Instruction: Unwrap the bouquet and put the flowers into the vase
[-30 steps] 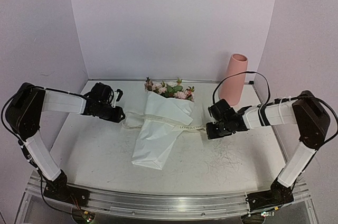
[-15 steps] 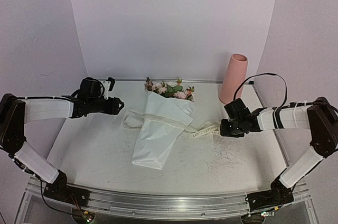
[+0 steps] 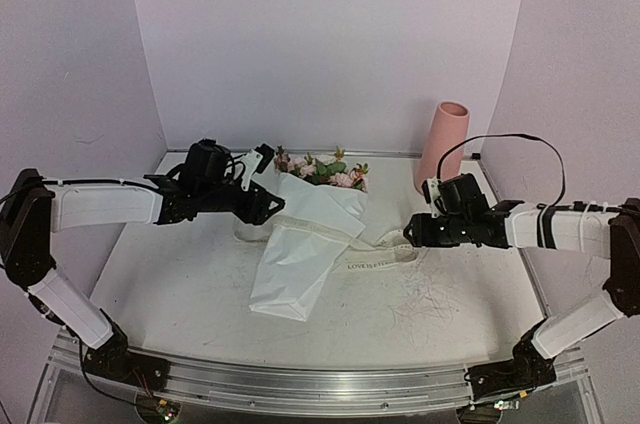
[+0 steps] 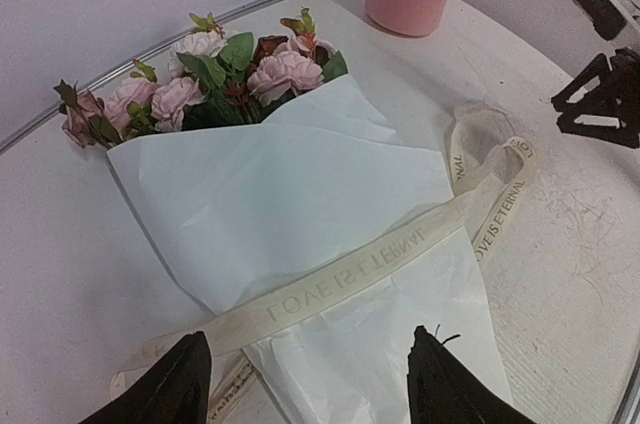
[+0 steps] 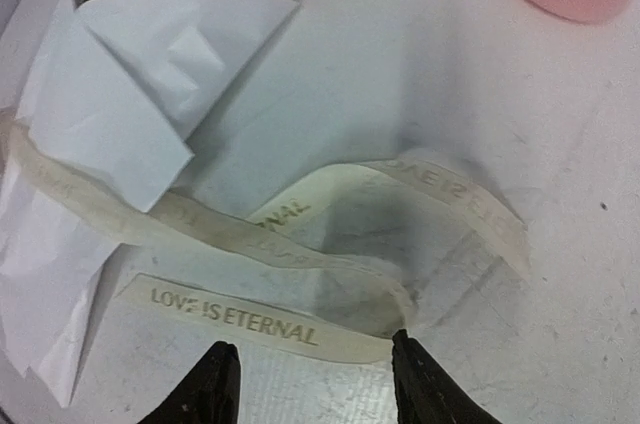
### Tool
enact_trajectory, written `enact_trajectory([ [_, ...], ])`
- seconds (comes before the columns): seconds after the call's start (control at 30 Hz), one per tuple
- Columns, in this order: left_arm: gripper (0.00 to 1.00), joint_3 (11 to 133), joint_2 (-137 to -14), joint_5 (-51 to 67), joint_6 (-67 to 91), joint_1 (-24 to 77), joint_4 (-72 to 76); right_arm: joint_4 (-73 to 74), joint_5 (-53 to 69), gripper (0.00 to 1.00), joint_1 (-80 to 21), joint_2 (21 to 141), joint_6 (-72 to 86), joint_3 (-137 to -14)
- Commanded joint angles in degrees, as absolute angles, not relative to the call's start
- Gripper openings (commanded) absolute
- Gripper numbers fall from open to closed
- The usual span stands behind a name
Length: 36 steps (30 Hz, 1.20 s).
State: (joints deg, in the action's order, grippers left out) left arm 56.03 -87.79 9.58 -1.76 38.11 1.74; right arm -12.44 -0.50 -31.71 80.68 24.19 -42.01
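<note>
With fingers spread and nothing between them, the left gripper (image 4: 309, 336) hangs just over the bouquet (image 3: 305, 244) lying on the tabletop (image 3: 180, 274), while the right gripper (image 5: 312, 342), likewise released, hovers above the loose ribbon (image 5: 235, 319), the vase (image 3: 443, 149) upright beyond it.

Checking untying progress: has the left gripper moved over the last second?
Yes. The left gripper has shifted right in the top view, toward the vase, and now reaches the left edge of the bouquet.
</note>
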Motion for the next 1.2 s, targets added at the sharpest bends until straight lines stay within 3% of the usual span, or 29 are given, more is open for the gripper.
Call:
enact_trajectory([
  [0.0, 0.69, 59.90, -88.49, 9.19, -3.21, 37.45, 3.78, -14.31, 13.80, 0.56, -33.32, 86.99, 16.03, -49.24],
  [0.07, 0.72, 59.91, -88.09, 7.55, -2.70, 37.44, 3.80, -13.99, 14.86, 0.56, -34.38, 89.95, 14.53, -51.82],
  [0.23, 0.98, 57.68, -85.50, -6.10, 2.03, 37.35, 4.40, -14.62, 18.07, 0.52, -36.31, 95.66, 8.19, -56.06],
  [0.27, 0.99, 57.33, -85.05, -8.63, 4.18, 37.37, 4.45, -14.66, 17.86, 0.52, -36.49, 96.20, 6.64, -56.47],
  [0.4, 1.00, 55.28, -83.36, -13.93, 6.71, 37.20, 4.50, -14.27, 15.86, 0.52, -36.67, 98.99, 3.38, -58.29],
  [1.0, 0.99, 52.13, -80.20, -10.26, 3.45, 37.18, 5.03, -13.89, 15.17, 0.43, -36.89, 107.77, 1.49, -62.59],
  [1.1, 0.99, 52.03, -80.33, -10.11, 3.35, 37.18, 5.06, -13.84, 15.86, 0.24, -37.05, 108.13, 1.50, -62.99],
  [1.17, 0.99, 52.09, -80.47, -10.22, 3.18, 37.20, 5.04, -13.80, 16.28, 0.22, -37.10, 108.18, 1.57, -62.95],
])
